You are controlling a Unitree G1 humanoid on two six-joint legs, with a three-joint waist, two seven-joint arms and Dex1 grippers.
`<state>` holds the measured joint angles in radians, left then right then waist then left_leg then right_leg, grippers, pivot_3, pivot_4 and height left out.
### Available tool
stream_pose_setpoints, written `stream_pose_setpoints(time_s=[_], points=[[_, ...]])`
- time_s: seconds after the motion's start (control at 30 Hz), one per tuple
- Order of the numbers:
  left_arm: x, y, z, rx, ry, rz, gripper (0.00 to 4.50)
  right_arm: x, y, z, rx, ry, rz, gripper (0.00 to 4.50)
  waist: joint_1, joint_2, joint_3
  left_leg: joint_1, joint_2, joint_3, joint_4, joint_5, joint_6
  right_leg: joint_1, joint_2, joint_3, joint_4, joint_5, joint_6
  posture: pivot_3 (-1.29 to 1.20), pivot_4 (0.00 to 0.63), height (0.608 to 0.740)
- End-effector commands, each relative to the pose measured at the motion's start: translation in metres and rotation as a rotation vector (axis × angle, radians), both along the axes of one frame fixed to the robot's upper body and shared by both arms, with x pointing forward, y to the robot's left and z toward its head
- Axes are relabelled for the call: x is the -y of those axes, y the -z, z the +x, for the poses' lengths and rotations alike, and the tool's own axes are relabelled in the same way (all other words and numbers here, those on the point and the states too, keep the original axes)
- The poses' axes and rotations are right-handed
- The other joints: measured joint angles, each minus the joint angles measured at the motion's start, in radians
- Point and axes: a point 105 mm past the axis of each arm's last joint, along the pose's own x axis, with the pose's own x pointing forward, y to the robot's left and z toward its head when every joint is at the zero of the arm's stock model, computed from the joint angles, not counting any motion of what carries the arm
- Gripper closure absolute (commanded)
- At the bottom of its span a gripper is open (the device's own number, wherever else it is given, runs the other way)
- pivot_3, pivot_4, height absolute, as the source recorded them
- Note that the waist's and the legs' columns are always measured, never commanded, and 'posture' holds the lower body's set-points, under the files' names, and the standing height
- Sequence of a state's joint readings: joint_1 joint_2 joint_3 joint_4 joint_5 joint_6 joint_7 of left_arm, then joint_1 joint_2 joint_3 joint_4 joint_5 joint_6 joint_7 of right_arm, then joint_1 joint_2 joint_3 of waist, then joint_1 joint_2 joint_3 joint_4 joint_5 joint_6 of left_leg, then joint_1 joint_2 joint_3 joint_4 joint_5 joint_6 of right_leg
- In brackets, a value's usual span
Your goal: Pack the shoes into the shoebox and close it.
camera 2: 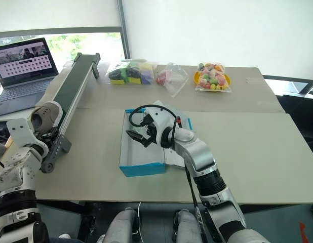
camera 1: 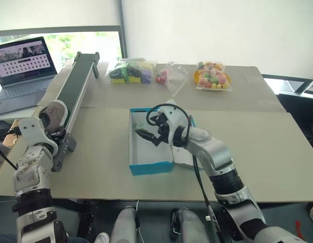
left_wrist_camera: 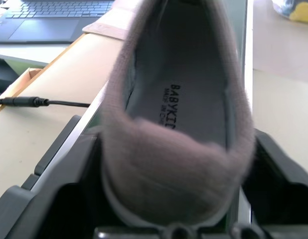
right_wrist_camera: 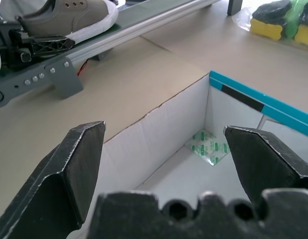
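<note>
One grey-brown shoe with a pale sole sits at the near end of a conveyor, at the table's left. My left gripper is shut on the shoe's heel, with a black finger pressed against each side. The bright blue shoebox stands open in the middle of the table, and its white inside holds just a small green-printed sachet. My right gripper hovers open over the shoebox's inside, holding nothing.
A long conveyor belt runs from the left table edge toward the back. A laptop stands at the far left. Three clear bags of colourful items lie along the back. The front right of the table is bare.
</note>
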<state>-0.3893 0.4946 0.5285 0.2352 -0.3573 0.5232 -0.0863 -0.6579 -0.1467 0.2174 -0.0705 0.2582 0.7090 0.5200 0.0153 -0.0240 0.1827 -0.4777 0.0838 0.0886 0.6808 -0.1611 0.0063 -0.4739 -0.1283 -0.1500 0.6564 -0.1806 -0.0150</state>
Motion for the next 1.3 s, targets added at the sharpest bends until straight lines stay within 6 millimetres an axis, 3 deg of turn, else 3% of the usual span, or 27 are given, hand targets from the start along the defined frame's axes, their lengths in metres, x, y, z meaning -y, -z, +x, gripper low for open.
stream_pose_setpoints(time_s=[0.03,0.2,0.27,0.33,0.43,0.5,0.57,0.8,1.3], points=[[0.0,-0.016,0.006,0.073,-0.021,-0.062,1.74,0.0,-0.027,0.001,0.082,-0.006,0.055,0.0,0.0,0.0,0.0,0.0,0.0,0.0,0.0,0.0,0.0,0.0,0.0,0.0,0.0,0.0,0.0,0.0,0.15,0.681],[0.019,-0.058,0.012,0.299,0.069,-0.078,1.74,-0.001,-0.031,0.004,0.091,0.004,0.062,0.0,-0.002,0.0,0.0,0.0,0.0,0.0,0.0,0.0,0.0,0.0,0.0,0.0,0.0,0.0,0.0,0.0,0.15,0.681],[0.052,-0.083,0.013,0.433,0.229,-0.147,1.74,-0.001,-0.037,0.011,0.061,0.045,0.113,0.0,-0.003,-0.002,0.001,-0.001,0.0,0.0,0.0,0.0,0.0,0.0,0.0,0.0,-0.001,0.0,0.0,0.0,0.15,0.681],[0.09,-0.095,0.01,0.496,0.406,-0.24,1.74,0.0,-0.046,0.02,-0.047,0.096,0.251,0.0,-0.003,-0.003,0.002,-0.002,0.0,0.001,0.0,0.0,0.0,0.0,0.0,0.0,-0.002,0.0,0.0,0.0,0.15,0.681],[0.127,-0.096,0.004,0.49,0.587,-0.324,1.74,-0.003,-0.055,0.026,-0.234,0.097,0.44,0.0,-0.004,-0.004,0.002,-0.002,0.0,0.001,0.001,0.001,0.0,0.0,0.0,0.0,-0.001,0.001,0.001,0.0,0.15,0.681],[0.166,-0.089,-0.004,0.426,0.758,-0.318,1.74,-0.013,-0.057,0.022,-0.394,0.037,0.535,0.0,-0.005,-0.004,0.002,-0.002,0.0,0.001,0.001,0.002,0.001,0.0,0.001,0.0,0.0,0.001,0.001,0.0,0.15,0.681],[0.183,-0.083,-0.008,0.386,0.826,-0.295,1.74,-0.018,-0.06,0.02,-0.452,0.016,0.555,0.0,-0.004,-0.004,0.002,0.0,-0.001,0.0,0.001,0.002,0.001,0.003,0.001,0.0,0.0,0.001,0.001,0.0,0.15,0.681],[0.194,-0.078,-0.006,0.36,0.852,-0.305,1.74,-0.026,-0.074,0.019,-0.491,0.005,0.572,0.0,-0.02,-0.003,0.002,0.0,0.0,-0.001,0.0,0.001,0.001,0.001,0.003,0.001,0.001,0.0,0.0,0.0,0.15,0.681],[0.207,-0.075,-0.006,0.341,0.91,-0.29,1.74,-0.058,-0.064,0.014,-0.57,-0.001,0.561,0.0,-0.027,-0.003,0.002,-0.001,0.0,-0.001,0.0,0.002,0.002,0.001,0.004,0.001,0.0,0.0,0.0,0.0,0.15,0.681]])
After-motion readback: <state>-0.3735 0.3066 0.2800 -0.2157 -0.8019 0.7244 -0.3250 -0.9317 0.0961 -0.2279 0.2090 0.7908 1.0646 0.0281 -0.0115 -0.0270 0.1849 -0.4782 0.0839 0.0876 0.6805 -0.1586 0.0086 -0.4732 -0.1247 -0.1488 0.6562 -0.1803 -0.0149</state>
